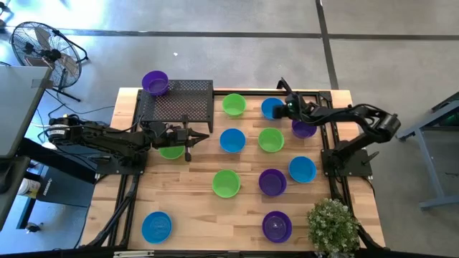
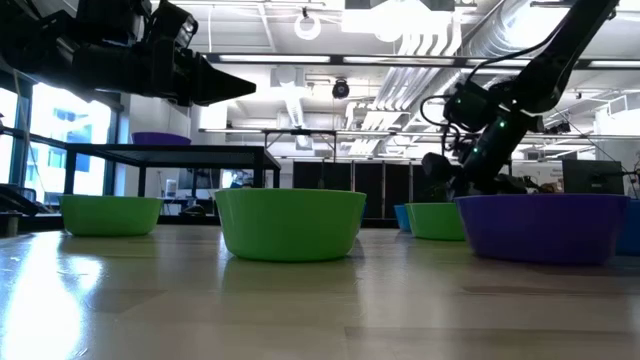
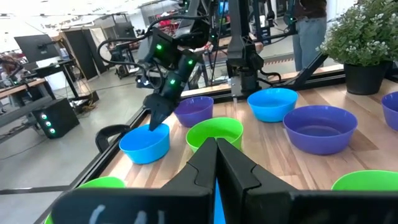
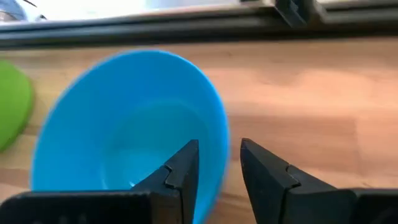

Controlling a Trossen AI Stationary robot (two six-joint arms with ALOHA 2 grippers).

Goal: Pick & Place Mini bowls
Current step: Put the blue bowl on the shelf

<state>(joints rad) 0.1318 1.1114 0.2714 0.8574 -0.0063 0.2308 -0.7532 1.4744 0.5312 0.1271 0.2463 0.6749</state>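
High view: the wooden desk [image 1: 193, 215] carries the mini bowls spread across it, a black mesh rack [image 1: 179, 104] at the far left corner and a potted plant [image 1: 333, 226] at the near right corner. A purple bowl [image 1: 155, 82] sits on the rack's far left corner. On the desk surface lie green bowls [image 1: 234, 104], blue ones [image 1: 232, 140] and purple ones [image 1: 272, 182]; a further green bowl [image 1: 171, 151] lies partly under the left arm. The right hand [image 1: 284, 110] is at the far blue bowl [image 1: 271, 108], at its right rim, with another purple bowl [image 1: 304, 129] just beside the arm. The left hand [image 1: 191, 135] hovers near the rack's front edge, fingers pressed together, gripping nothing. Low view: the left hand [image 2: 225, 86] hangs above the desk, well clear of the green bowls below it; the right hand [image 2: 452, 175] is lowered behind the bowls at the far side, its tips hidden. Left wrist view: the left hand's fingers [image 3: 214, 162] meet in a closed point; beyond them, the right hand [image 3: 159, 113] dips its tips at the blue bowl's [image 3: 144, 144] rim. Right wrist view: the right hand [image 4: 219, 165] stands parted, one finger [image 4: 180, 168] inside the blue bowl [image 4: 124, 124] and the other outside its wall, astride the rim; whether the pads press the wall cannot be told.
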